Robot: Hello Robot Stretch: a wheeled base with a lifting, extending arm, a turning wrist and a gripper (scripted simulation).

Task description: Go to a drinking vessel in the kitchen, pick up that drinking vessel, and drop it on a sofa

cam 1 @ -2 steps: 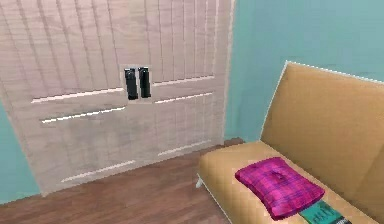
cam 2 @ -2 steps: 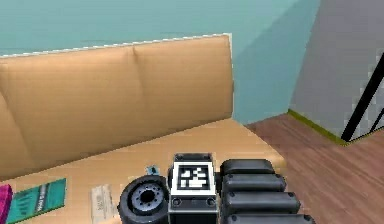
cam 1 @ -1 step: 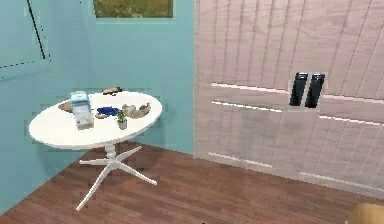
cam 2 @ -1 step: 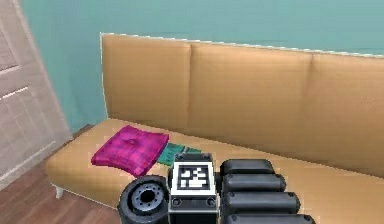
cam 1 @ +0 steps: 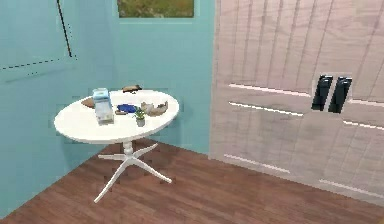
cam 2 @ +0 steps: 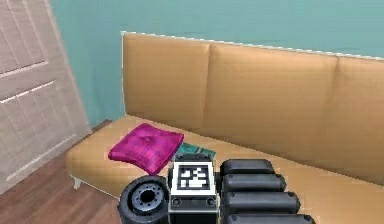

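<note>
My gripper sits low before the tan sofa, near a magenta cushion on its seat. Whether it holds the drinking vessel, I cannot tell. A cluttered round white table stands ahead.

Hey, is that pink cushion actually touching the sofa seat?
Touching. The arm side view shows the pink cushion lying flat on the sofa seat, with no gap beneath it.

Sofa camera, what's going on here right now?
The robot stands beside a tan sofa, its arm pointing toward the seat near a pink cushion. I can't tell whether the gripper holds anything. Ahead is a round white table with small items, next to a panelled door.
</note>
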